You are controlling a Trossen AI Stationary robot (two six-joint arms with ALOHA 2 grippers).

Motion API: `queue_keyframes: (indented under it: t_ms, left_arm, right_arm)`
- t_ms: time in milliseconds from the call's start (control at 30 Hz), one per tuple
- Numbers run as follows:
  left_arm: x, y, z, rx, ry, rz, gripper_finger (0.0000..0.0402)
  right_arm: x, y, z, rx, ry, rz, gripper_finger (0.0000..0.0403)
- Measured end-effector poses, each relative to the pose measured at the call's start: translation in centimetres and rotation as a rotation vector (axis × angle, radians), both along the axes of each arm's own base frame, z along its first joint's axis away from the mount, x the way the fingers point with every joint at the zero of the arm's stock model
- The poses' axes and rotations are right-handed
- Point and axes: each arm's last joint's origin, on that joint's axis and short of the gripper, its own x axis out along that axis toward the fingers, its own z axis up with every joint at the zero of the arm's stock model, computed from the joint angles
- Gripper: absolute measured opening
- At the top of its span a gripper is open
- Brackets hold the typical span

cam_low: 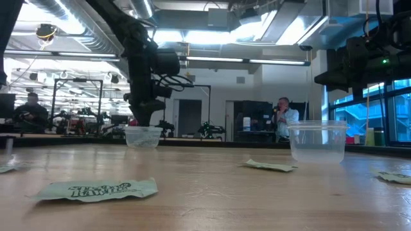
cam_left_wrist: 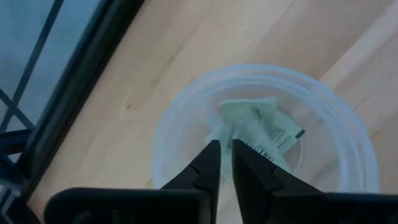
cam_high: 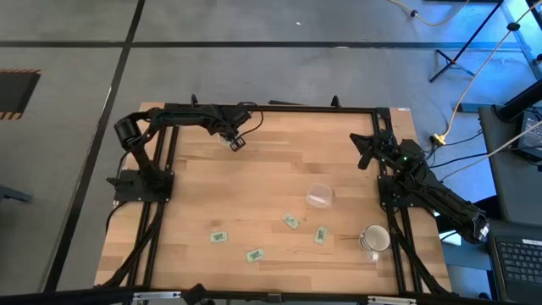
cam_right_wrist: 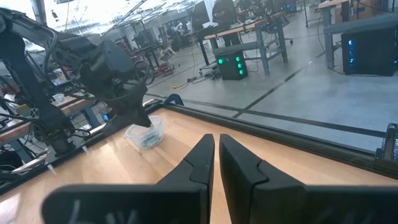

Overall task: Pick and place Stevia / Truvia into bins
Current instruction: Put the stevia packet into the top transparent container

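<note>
Where the level camera sits at the counter's front edge, a green packet (cam_low: 96,189) lies flat right before it, its dark print readable there and nowhere else. From overhead I count four such packets (cam_high: 254,253) scattered near the front edge, with a white mug (cam_high: 375,240) toward the front right corner; the level view does not show the mug. Past them, right of the middle, stands a clear cup (cam_high: 320,196). The level view shows that cup (cam_low: 318,141) upright, with another packet (cam_low: 270,165) lying just in front of it.

Farther back, near the rear edge and left of centre, my left tool (cam_high: 235,141) hangs over the other clear cup (cam_low: 142,136). Only my left wrist camera looks down into this cup (cam_left_wrist: 186,112): crumpled green packets (cam_left_wrist: 261,124) lie on its bottom, just beyond my left fingers (cam_left_wrist: 208,165), which stand a narrow slit apart and pinch nothing. From overhead the cup's contents cannot be made out.

My right tool (cam_high: 362,151) waits above the right side of the counter toward the rear; its own wrist camera shows its fingers (cam_right_wrist: 199,165) nearly pressed together, empty, with the far cup (cam_right_wrist: 145,134) and my other arm beyond. In the room behind, a person (cam_low: 282,119) sits.
</note>
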Motion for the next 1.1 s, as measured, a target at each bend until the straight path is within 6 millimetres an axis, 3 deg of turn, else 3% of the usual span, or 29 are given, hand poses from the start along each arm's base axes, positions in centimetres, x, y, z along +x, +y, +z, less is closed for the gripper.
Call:
queue_keyframes:
  t_ms: [267, 467, 633, 767, 900, 1100]
  left_arm:
    - [-0.8, -0.5, 2.1, 0.023, -0.032, -0.005, 0.0080]
    - [-1.7, -3.1, 6.1, -0.042, -0.194, -0.099, 0.0084]
    - [-1.4, -7.6, 9.3, -0.122, -0.356, -0.418, 0.0078]
    - [-0.7, -12.6, 10.4, -0.177, -0.398, -0.754, 0.0080]
    - [-0.3, -17.2, 9.7, -0.214, -0.365, -0.974, 0.0084]
    - [0.5, -22.7, 7.1, -0.306, -0.301, -1.025, 0.0084]
  right_arm:
    - [0.0, 0.0, 0.0, -0.001, 0.000, 0.000, 0.0030]
    - [0.0, 0.0, 0.0, 0.000, 0.000, 0.000, 0.0030]
    - [0.0, 0.0, 0.0, 0.000, 0.000, 0.000, 0.0030]
    - [0.0, 0.0, 0.0, -0.001, 0.000, 0.000, 0.0030]
    - [0.0, 0.0, 0.0, -0.001, 0.000, 0.000, 0.0030]
    - [0.0, 0.0, 0.0, -0.001, 0.000, 0.000, 0.0030]
